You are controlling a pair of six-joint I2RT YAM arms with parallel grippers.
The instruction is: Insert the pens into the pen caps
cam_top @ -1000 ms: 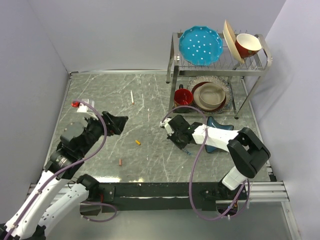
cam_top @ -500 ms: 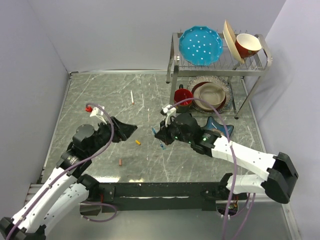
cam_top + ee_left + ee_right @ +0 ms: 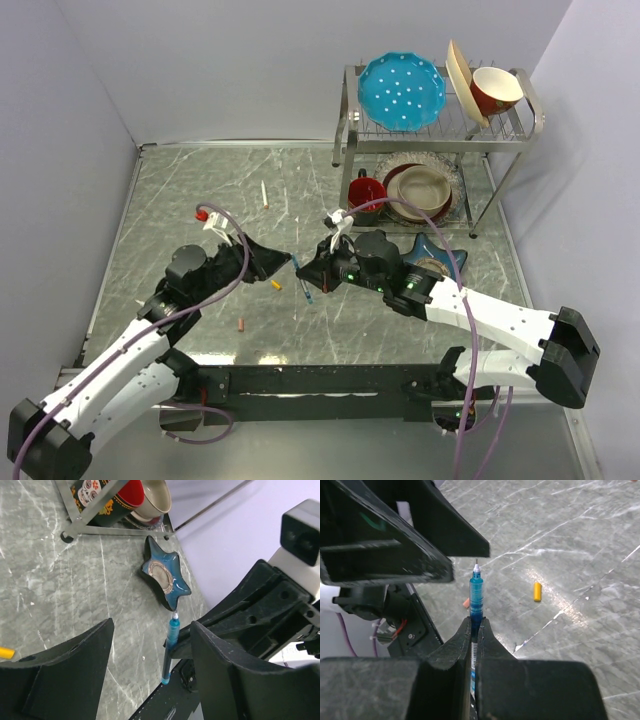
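My right gripper (image 3: 312,272) is shut on the dark blue-teal pen (image 3: 303,284) and holds it above the table, bare tip out front (image 3: 476,596). My left gripper (image 3: 279,266) is open and empty, right beside it. In the left wrist view the pen (image 3: 171,647) stands between my spread left fingers (image 3: 70,672), untouched by them. A yellow-orange cap (image 3: 276,285) lies on the table just below both grippers, also in the right wrist view (image 3: 537,591). A salmon-pink cap (image 3: 241,324) lies nearer the front. One white pen (image 3: 264,193) lies at the back; the other is out of view.
A metal dish rack (image 3: 440,130) with a blue plate, bowls and a red mug (image 3: 366,191) stands at the back right. A blue star-shaped dish (image 3: 440,258) lies under my right arm. Grey walls close the left side and the back.
My right gripper has swung left from beside the star dish and carried the blue pen to the middle. My left gripper has moved right to meet it, still open.
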